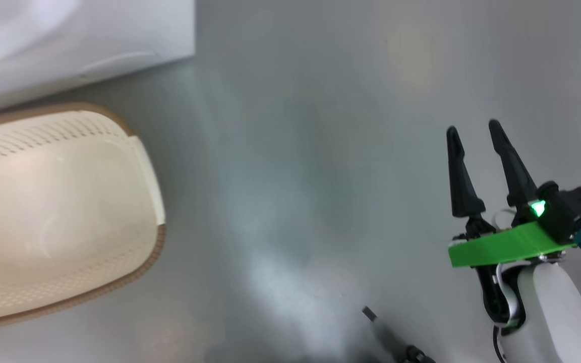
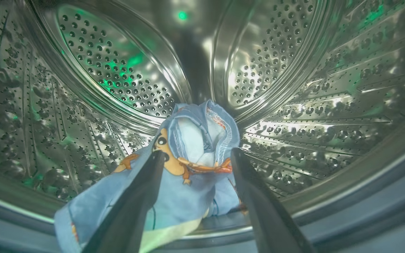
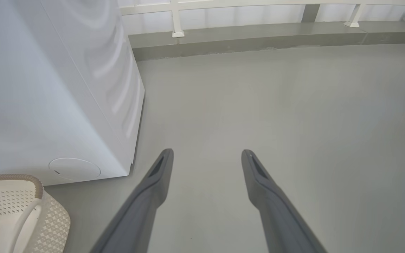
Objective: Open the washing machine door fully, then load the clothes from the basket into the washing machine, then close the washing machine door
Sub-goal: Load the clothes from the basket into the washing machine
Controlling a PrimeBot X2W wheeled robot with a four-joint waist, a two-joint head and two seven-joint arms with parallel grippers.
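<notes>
The clothes (image 2: 192, 168), light blue with orange cartoon prints, lie inside the perforated steel drum (image 2: 118, 70) of the washing machine (image 3: 47, 105), one end draped over the grey gasket (image 2: 381, 196). My left gripper (image 2: 197, 154) is open at the drum mouth, its fingers on either side of the fabric. The cream basket (image 1: 159, 242) stands with nothing in it at the left, beside the machine's white corner (image 1: 68, 40). My right gripper (image 1: 473, 128) hovers open over the floor at the right, holding nothing. The washing machine door is out of view.
Grey floor spreads to the right of the machine. A low kerb (image 3: 258, 38) with a white railing (image 3: 178, 17) runs along the far side. The basket's corner (image 3: 12, 211) sits just below the machine's round service flap (image 3: 74, 168).
</notes>
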